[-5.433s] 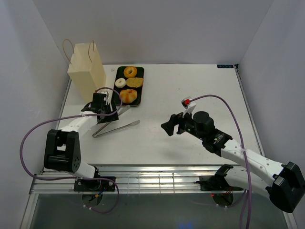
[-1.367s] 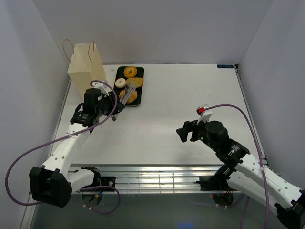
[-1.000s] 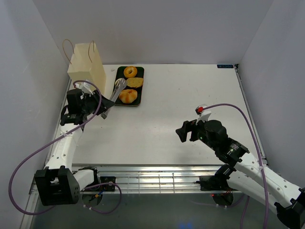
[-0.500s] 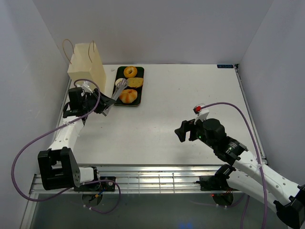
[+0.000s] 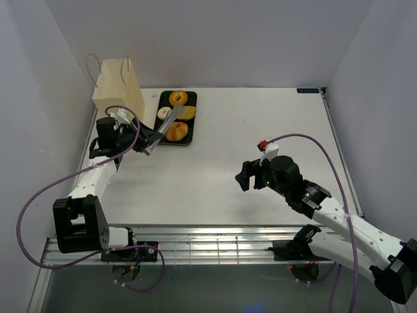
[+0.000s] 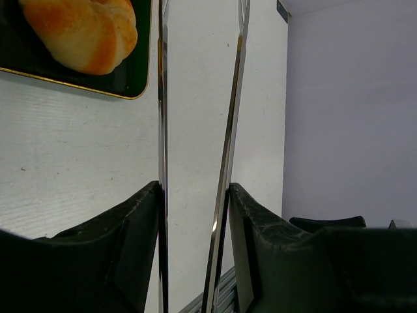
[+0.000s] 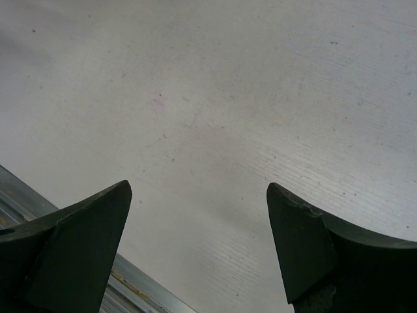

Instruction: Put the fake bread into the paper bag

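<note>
Left end effector [image 6: 193,195] clenched on metal tongs [image 6: 228,130], fingers pressing both tong arms. I see tongs reaching over black tray [image 5: 194,104], upper left of overhead view. Fake bread [image 6: 85,32] all on tray: orange ring [image 5: 177,98], white ring [image 5: 163,112], tan piece [image 5: 187,112], golden bun [image 5: 176,132]. Paper bag [image 5: 119,94] upright just left of tray. Right end effector [image 7: 195,215] released, over bare surface [image 5: 260,124], lower right.
</note>
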